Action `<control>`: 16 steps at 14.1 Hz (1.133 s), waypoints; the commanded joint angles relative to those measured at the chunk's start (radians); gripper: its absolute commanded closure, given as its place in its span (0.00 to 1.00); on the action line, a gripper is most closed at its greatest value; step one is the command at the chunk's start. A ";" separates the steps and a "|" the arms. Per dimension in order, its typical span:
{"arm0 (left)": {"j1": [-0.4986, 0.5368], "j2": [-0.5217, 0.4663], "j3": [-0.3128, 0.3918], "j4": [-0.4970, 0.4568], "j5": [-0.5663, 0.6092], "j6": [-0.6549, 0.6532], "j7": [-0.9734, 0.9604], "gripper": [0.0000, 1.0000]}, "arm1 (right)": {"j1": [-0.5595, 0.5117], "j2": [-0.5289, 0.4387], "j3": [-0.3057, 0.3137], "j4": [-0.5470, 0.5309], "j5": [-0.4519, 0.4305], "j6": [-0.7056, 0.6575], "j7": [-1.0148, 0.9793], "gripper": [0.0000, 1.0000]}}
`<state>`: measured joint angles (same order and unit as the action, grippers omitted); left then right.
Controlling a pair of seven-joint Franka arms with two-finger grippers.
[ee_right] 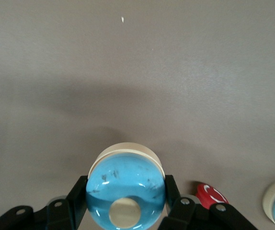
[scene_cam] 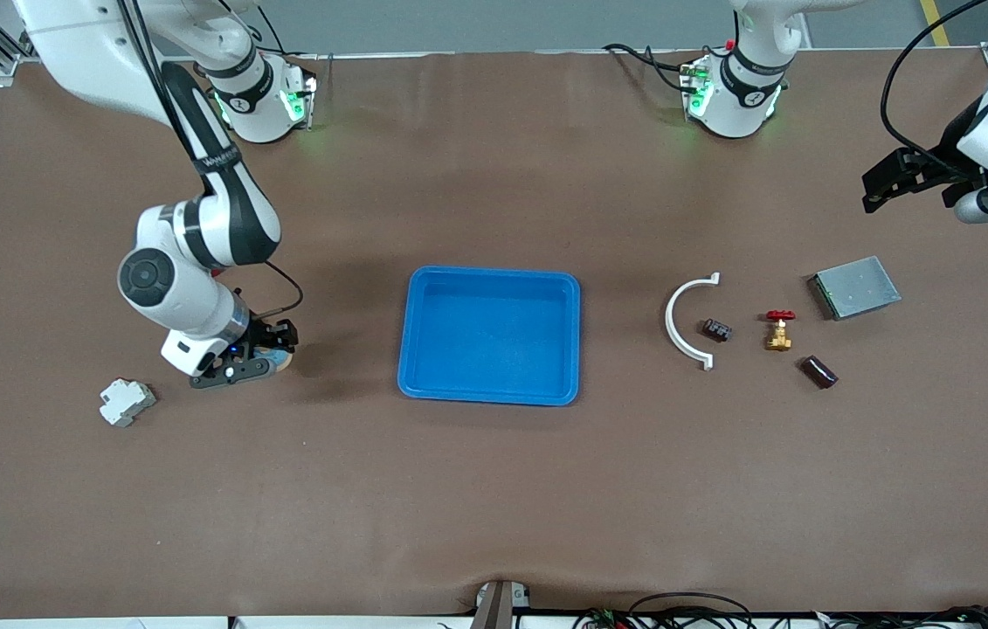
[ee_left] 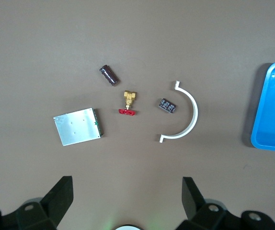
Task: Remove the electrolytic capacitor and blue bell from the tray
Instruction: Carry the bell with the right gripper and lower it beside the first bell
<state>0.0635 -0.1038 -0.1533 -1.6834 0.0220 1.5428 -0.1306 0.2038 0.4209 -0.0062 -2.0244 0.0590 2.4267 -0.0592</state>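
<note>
The bell (ee_right: 126,184), a blue dome on a cream base, sits between the fingers of my right gripper (ee_right: 126,188), which is shut on it. In the front view this gripper (scene_cam: 262,354) is low at the table near the right arm's end, and the bell is mostly hidden under it. The capacitor (scene_cam: 818,371), a dark cylinder, lies on the table toward the left arm's end and shows in the left wrist view (ee_left: 108,75). My left gripper (scene_cam: 895,179) is open and empty, high over the table's edge at that end, well apart from the capacitor (ee_left: 127,191).
A blue tray (scene_cam: 411,332) stands mid-table. Near the capacitor lie a brass valve with a red handle (scene_cam: 778,330), a small black part (scene_cam: 716,330), a white curved clip (scene_cam: 684,323) and a metal box (scene_cam: 853,286). A grey breaker (scene_cam: 127,402) lies near the right gripper.
</note>
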 commanded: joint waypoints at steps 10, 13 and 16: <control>-0.002 0.003 0.001 0.005 0.006 0.007 -0.007 0.00 | -0.004 0.147 0.005 0.095 0.018 -0.011 -0.004 0.92; -0.002 0.003 0.001 0.005 0.006 0.005 -0.007 0.00 | -0.004 0.147 0.005 0.096 0.018 -0.011 -0.002 0.01; -0.002 0.003 0.001 0.005 0.006 0.005 -0.007 0.00 | -0.004 0.144 0.005 0.096 0.018 -0.021 0.004 0.00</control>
<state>0.0635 -0.1026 -0.1532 -1.6836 0.0220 1.5450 -0.1307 0.2032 0.5610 -0.0062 -1.9453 0.0636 2.4233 -0.0579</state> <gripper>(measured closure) 0.000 0.088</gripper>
